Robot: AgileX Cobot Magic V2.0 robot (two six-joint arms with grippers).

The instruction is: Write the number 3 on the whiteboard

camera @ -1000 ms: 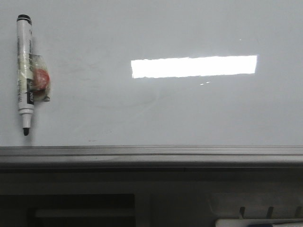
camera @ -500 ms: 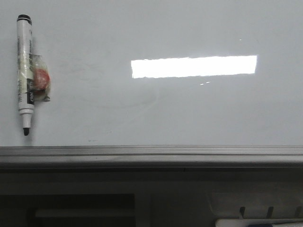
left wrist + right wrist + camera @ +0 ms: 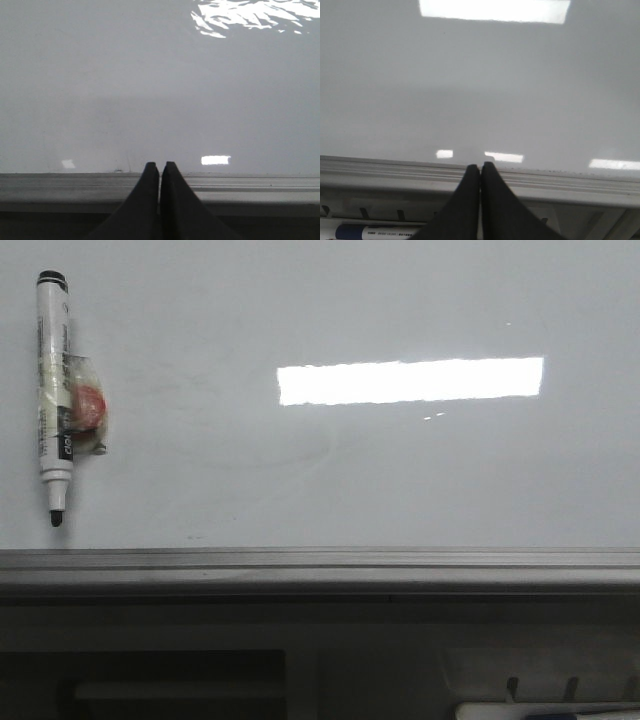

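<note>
Beside the right end effector, a blue-capped marker is cut off by the frame edge, its label print too small to read.

From my remote station, I see the glossy pale grey-white whiteboard with its grey metal edge rail. A white-barrelled uncapped marker lies near its left edge, a small red object in clear wrap touching it.

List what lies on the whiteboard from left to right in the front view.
Marker → red object in clear wrap beside it → bright light reflection. All lie on the whiteboard; no 3 is drawn on it.
</note>
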